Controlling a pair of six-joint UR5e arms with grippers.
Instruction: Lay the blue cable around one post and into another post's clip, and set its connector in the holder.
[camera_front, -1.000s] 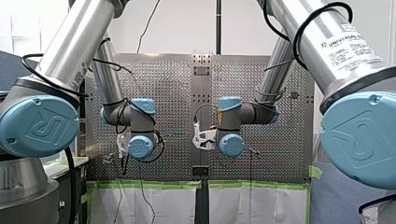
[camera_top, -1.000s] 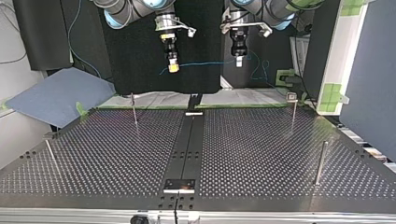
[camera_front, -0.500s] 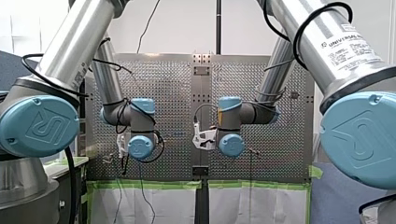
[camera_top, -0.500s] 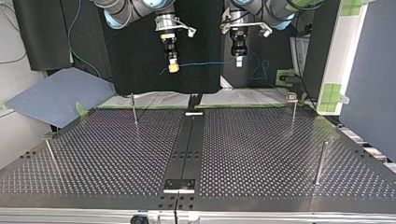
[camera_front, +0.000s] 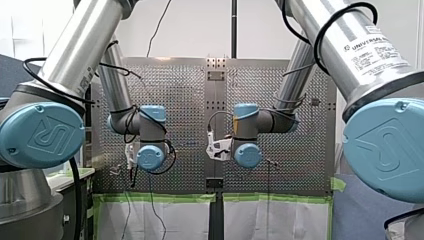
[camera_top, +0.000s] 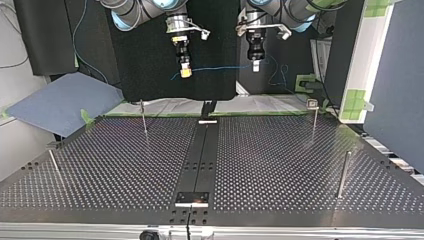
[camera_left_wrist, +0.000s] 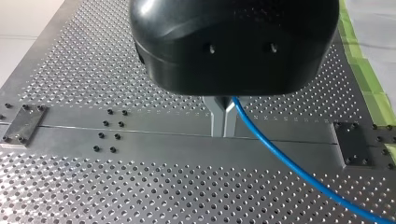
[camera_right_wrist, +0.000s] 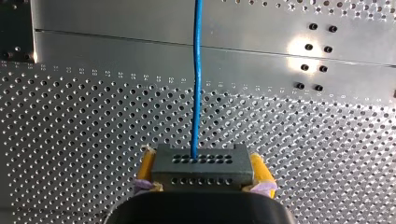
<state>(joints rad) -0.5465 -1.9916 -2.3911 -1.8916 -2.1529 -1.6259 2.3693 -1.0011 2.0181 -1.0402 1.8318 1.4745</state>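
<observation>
The bench (camera_top: 280, 165) lies bare apart from four thin posts, one near each corner. The one at the top view's far right corner (camera_top: 314, 119) carries a small clip on top.

My left arm (camera_front: 75, 45) and my right arm (camera_front: 345, 45) both hang well above the bench's far edge in the top view. The blue cable (camera_top: 220, 67) is strung between them in the air, touching no post.

The connector (camera_right_wrist: 201, 164), a dark block with rows of holes, sits square between the yellow pads (camera_right_wrist: 259, 170). My right fingers (camera_top: 185, 71) are clamped on its two sides, and the cable runs straight out ahead of it. My left fingers (camera_left_wrist: 222, 122), bare metal, are pinched together on the cable itself, with no gap between them. The rest of the cable trails off beside them.

The step in hand looks like carrying this span down to the posts. To do it well, both arms should probably descend together, so the span keeps its tension and does not drag through the left fingers. The cable should come down on the outer side of the chosen post and low on its shaft, so it cannot ride over the top. The loose length behind the left fingers could snag and wants watching.

Against the frames of a second and half a second ago I see no difference: arms, cable and posts sit in the same places.
</observation>
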